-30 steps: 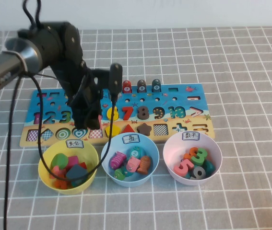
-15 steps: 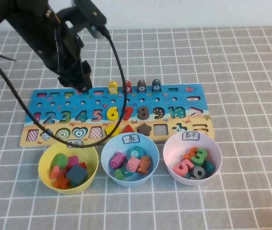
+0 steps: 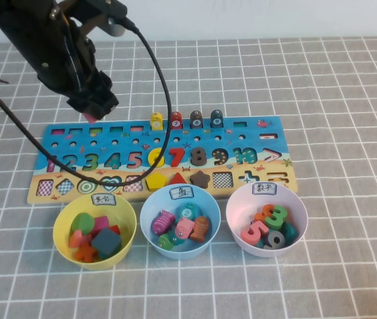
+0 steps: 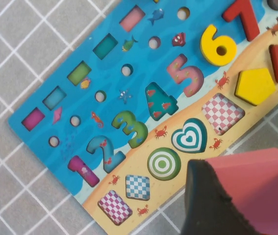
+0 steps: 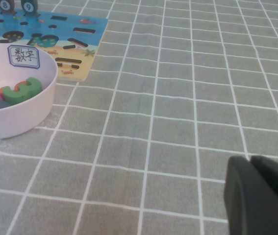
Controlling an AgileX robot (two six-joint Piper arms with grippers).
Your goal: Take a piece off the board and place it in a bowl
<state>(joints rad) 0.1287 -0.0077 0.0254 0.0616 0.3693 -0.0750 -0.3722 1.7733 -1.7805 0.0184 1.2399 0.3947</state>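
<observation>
Above the board (image 3: 161, 159): left gripper (image 3: 92, 106) clamps the piece (image 4: 256, 186).
Right gripper (image 5: 261, 196), fingers together, rests low beside the pale pink bowl (image 5: 31, 110).

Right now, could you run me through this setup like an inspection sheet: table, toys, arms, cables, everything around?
Surface: grey cloth with a white grid.
Job's things: puzzle board lying flat; salmon-pink square piece lifted off it; yellow bowl in front, already holding shape blocks.
Clutter: light blue bowl with fish pieces, pale pink bowl with numbers.
End effectors: left end effector raised above the board's far left edge, gripping the pink piece; right end effector low over bare cloth, right of the pink bowl, fingers together, empty.
Cables: black cable looping from the left arm over the board.
Surroundings: pale wall behind.
</observation>
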